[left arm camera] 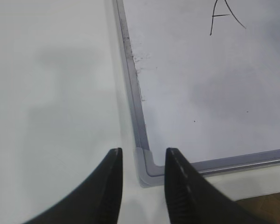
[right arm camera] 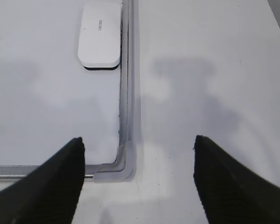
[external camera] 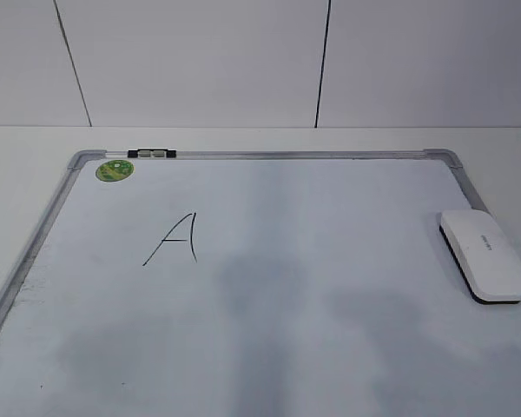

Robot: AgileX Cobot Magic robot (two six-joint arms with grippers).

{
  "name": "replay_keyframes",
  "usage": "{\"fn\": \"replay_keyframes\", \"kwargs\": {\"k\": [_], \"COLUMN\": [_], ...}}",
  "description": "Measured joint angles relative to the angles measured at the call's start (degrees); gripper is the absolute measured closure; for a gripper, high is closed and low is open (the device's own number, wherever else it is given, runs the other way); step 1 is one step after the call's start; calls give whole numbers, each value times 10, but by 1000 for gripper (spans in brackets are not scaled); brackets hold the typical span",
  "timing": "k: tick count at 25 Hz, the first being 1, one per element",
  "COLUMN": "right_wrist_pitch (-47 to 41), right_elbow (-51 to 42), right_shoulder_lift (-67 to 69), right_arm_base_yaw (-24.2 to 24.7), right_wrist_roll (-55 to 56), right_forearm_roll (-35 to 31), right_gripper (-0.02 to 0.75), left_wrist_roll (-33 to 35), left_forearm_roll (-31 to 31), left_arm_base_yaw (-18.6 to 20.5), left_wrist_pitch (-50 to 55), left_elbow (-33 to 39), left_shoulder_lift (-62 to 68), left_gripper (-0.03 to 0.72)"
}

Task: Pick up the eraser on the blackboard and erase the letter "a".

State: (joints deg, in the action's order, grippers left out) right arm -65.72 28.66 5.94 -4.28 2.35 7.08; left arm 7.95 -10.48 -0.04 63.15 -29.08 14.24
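The eraser (external camera: 486,254), a white rounded block with a black underside, lies flat at the right edge of the blackboard (external camera: 286,304). It also shows in the right wrist view (right arm camera: 100,35). No lowercase "a" shows in any view; an angular capital "A" (external camera: 175,239) is drawn on the board's left half, also in the left wrist view (left arm camera: 226,16). My left gripper (left arm camera: 143,156) is open and empty over the board's near left corner. My right gripper (right arm camera: 139,144) is wide open and empty over the near right corner, well short of the eraser. Neither gripper shows in the exterior view.
A green round sticker (external camera: 114,170) and a small black-and-silver clip (external camera: 152,154) sit at the board's far left frame. The board's silver frame (right arm camera: 126,93) runs just right of the eraser. White table (right arm camera: 214,93) surrounds the board. The table's front edge (left arm camera: 266,210) shows.
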Motion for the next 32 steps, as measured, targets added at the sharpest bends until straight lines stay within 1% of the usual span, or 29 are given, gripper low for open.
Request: {"fn": "replay_keyframes", "kwargs": {"k": [32], "right_wrist_pitch": [1], "right_elbow": [0], "right_shoulder_lift": [0], "right_arm_base_yaw": [0], "right_wrist_roll": [0], "right_forearm_roll": [-7], "right_gripper": [161], "left_wrist_roll": [0], "left_forearm_roll": [-8], "left_arm_base_yaw": [0], "left_wrist_pitch": [0], "left_elbow": [0], "left_shoulder_lift": [0], "left_gripper": [454]}}
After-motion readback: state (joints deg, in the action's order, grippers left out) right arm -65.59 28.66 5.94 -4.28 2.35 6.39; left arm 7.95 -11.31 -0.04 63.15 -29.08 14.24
